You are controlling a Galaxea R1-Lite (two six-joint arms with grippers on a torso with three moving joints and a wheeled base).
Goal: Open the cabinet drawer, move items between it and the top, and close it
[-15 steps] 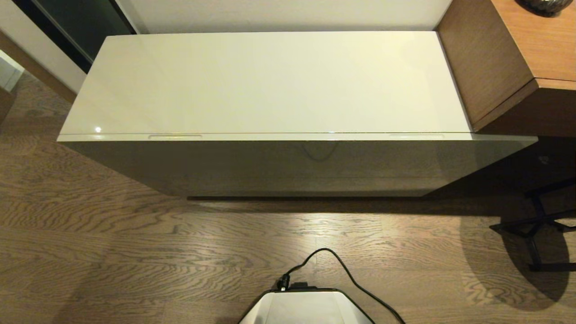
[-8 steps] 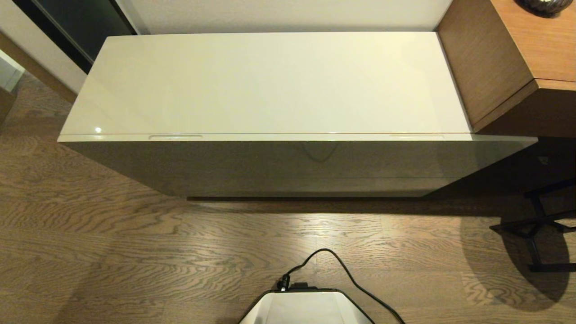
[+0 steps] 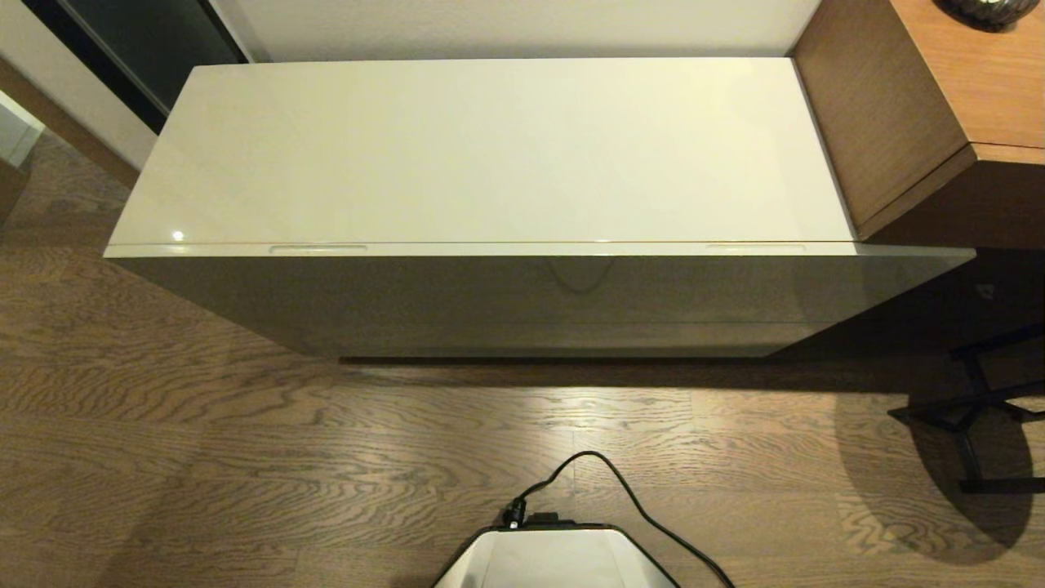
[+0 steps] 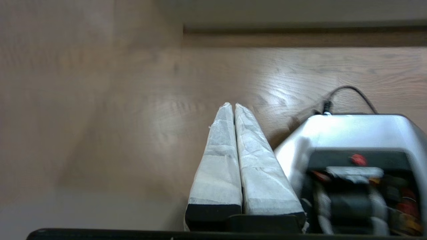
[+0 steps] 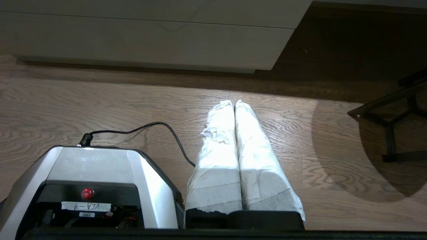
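The cabinet drawer is pushed in flush, showing only its front strip with two slim slots, and the cabinet's front panel also appears in the right wrist view. The top is a bare glossy cream-white panel. No tissue pack or slippers are in view. Neither arm appears in the head view. My left gripper hangs low over the wooden floor beside my base, shut with nothing in it. My right gripper hangs on the other side of the base, also shut and empty.
A brown wooden desk butts against the cabinet's right end. Black metal legs stand on the floor at the right. My base and its black cable sit on the wooden floor in front of the cabinet.
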